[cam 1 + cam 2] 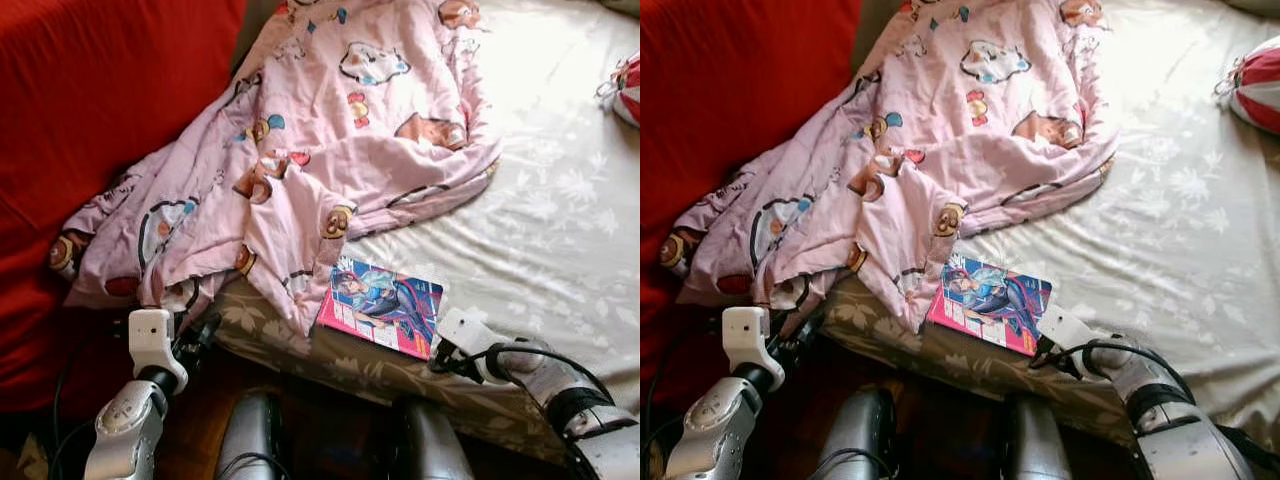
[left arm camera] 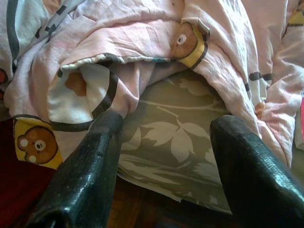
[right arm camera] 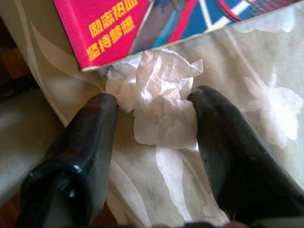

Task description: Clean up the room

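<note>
Right wrist view: the right gripper (image 3: 154, 107) is spread around a crumpled tissue (image 3: 159, 97) on the bed sheet (image 3: 256, 76), touching the book (image 3: 142, 23). The left gripper (image 2: 166, 137) (also spread) hovers by the pink blanket (image 1: 330, 130) at the bed's edge.

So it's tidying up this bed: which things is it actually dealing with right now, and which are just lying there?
In hand:
- crumpled tissue, between the open fingers of the right gripper
- pink blanket, its edge just ahead of the open left gripper

Just lying about:
- comic book
- striped ball
- bedsheet
</note>
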### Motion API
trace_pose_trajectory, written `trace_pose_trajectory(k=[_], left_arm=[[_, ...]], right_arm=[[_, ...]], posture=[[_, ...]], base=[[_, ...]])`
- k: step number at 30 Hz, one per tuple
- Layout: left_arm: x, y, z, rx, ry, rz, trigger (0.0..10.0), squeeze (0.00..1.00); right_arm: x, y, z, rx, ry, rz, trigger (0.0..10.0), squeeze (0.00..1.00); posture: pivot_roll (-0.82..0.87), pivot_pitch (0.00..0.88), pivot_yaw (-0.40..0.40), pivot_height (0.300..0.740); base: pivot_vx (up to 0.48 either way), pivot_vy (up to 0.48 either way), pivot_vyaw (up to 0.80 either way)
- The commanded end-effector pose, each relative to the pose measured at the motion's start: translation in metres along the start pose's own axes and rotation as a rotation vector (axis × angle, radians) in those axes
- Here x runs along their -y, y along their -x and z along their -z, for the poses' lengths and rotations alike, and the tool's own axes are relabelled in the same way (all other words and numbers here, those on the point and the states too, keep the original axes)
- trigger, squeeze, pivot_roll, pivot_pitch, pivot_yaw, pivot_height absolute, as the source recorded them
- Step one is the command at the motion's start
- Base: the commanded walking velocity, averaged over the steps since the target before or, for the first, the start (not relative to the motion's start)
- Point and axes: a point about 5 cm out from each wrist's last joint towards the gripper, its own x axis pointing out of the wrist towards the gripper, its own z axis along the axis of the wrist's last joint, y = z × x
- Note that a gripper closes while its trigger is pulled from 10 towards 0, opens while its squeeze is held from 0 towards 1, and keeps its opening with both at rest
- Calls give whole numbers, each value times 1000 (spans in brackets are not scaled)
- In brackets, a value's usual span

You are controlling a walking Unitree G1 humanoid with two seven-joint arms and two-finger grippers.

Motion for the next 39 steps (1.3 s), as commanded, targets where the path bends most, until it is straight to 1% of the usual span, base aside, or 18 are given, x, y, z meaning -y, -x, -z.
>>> trace_pose_trajectory(k=[1,7,8,9,10,18,21,24,27,31,34,36,37,39], left_arm=[[-3,7,6,-36,-9,-1,10000,0],[-4,8,5,-38,-10,-7,10000,0],[-4,8,5,-37,-10,-8,10000,0],[-4,8,5,-37,-11,-9,10000,0],[-4,8,5,-38,-11,-11,10000,0],[-4,9,5,-42,-9,-10,10000,0],[-3,10,7,-47,-11,-7,10000,0],[-1,10,7,-50,-10,-3,10000,0],[-1,11,8,-55,-7,0,10000,0],[0,12,10,-63,-5,7,10000,0],[0,13,10,-65,-5,6,10000,0],[0,13,11,-66,-5,5,10000,0],[0,13,11,-66,-5,4,10000,0],[1,12,13,-67,-2,1,10000,0]], right_arm=[[-8,-3,7,-21,-14,-8,10000,0],[-8,-4,3,3,-20,27,10000,0],[-8,-4,2,4,-21,27,6510,0],[-9,-4,2,5,-21,28,3961,0],[-9,-5,2,1,-18,27,0,0],[-11,-5,6,-24,-6,34,0,0],[-10,-4,10,-48,12,42,0,0],[-9,-4,12,-61,9,46,0,0],[-12,-4,18,-95,18,33,0,0],[-17,-5,20,-112,38,16,0,0],[-18,-6,20,-102,24,29,0,0],[-15,-6,17,-85,-11,62,0,0],[-14,-6,16,-84,-13,66,0,0],[-10,-6,11,-43,-76,119,0,0]], posture=[[161,301,55,616],[166,300,55,616],[166,301,56,616],[166,301,56,616],[167,300,56,616],[168,303,57,616],[163,306,60,616],[165,306,59,616],[168,309,59,616],[168,311,60,616],[167,311,60,616],[162,307,56,616],[162,307,56,616],[150,302,52,616]], base=[[0,0,0],[0,0,0],[0,0,0],[0,0,0],[0,0,0],[0,0,0],[0,0,0],[0,0,0],[0,0,0],[0,0,0],[0,0,0],[0,0,0],[0,0,0],[0,0,0]])
